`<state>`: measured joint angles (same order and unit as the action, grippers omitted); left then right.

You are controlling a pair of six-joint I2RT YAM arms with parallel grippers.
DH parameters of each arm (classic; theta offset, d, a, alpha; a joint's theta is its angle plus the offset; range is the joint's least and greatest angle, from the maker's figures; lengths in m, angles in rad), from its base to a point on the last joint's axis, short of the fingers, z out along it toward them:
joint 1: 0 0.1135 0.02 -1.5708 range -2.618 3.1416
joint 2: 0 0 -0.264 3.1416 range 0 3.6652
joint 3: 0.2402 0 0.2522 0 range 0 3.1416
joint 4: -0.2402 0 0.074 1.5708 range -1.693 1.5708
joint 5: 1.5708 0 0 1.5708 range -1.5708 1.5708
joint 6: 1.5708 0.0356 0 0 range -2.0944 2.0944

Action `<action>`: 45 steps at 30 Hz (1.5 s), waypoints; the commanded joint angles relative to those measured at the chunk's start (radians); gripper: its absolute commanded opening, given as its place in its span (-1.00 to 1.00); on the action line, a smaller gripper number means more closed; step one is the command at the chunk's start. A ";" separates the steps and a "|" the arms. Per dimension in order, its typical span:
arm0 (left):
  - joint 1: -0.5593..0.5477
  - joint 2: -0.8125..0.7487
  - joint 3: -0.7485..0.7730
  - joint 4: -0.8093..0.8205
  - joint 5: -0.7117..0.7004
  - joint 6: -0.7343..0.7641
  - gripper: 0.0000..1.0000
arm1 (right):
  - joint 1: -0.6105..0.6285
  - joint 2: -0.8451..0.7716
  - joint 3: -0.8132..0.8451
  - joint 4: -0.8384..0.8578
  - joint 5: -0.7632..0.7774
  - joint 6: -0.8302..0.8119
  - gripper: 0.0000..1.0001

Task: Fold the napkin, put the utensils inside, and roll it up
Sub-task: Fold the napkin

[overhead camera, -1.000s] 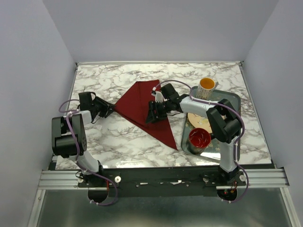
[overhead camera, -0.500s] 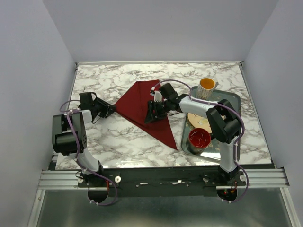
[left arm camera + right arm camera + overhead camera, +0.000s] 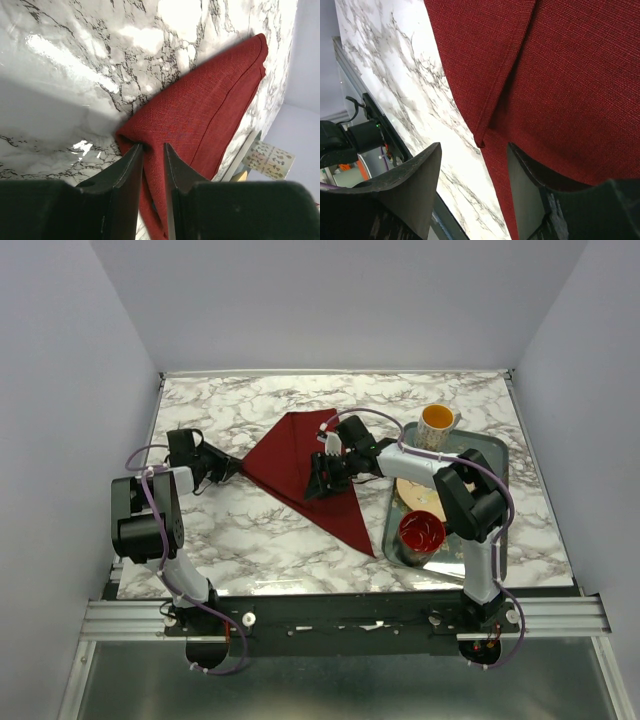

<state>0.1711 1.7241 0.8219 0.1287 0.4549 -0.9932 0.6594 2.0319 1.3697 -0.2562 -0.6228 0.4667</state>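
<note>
left wrist: left tool [image 3: 152, 146] pinches napkin [image 3: 205, 107] corner.

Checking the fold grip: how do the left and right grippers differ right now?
The left gripper is nearly shut, pinching a corner of the napkin; the right gripper is open wide. The left sits at the cloth's edge, the right over its middle. Both point at the napkin.

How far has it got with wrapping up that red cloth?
Done: the napkin lies folded into a triangle. In hand: the left gripper pinches one corner, and the right gripper is open over a folded edge. To do: no utensil lies on it, and nothing is rolled.
</note>
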 commanded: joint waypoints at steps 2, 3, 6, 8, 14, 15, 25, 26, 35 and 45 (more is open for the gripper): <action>0.008 0.006 0.019 -0.026 -0.030 0.030 -0.33 | 0.005 0.014 0.026 -0.002 0.000 0.007 0.26; 0.010 0.005 0.016 -0.031 -0.033 0.033 -0.31 | 0.006 0.017 0.026 -0.002 -0.003 0.007 0.26; 0.010 0.003 0.014 -0.032 -0.033 0.033 -0.24 | 0.005 0.019 0.026 -0.002 -0.002 0.009 0.26; 0.010 0.006 0.013 -0.032 -0.030 0.034 -0.18 | 0.005 0.016 0.026 -0.002 0.000 0.007 0.26; 0.022 0.014 -0.003 -0.012 -0.027 0.027 -0.39 | 0.008 0.014 0.026 -0.002 -0.018 -0.007 0.36; 0.031 0.014 -0.009 -0.008 -0.025 0.022 -0.43 | 0.011 0.013 0.025 -0.002 -0.015 -0.008 0.36; 0.059 0.049 -0.033 0.123 0.045 -0.068 -0.72 | 0.026 0.076 0.057 -0.003 -0.061 -0.008 0.25; 0.059 0.055 -0.035 0.127 0.048 -0.068 -0.80 | 0.026 0.080 0.060 -0.003 -0.060 -0.008 0.25; 0.064 0.063 -0.056 0.158 0.051 -0.096 -0.87 | 0.034 0.119 0.088 -0.003 -0.057 -0.008 0.19; 0.085 0.060 -0.079 0.213 0.073 -0.151 -0.91 | 0.054 0.155 0.124 -0.005 -0.041 -0.002 0.03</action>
<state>0.2363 1.7733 0.7677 0.2844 0.4900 -1.0966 0.7010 2.1536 1.4586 -0.2562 -0.6582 0.4706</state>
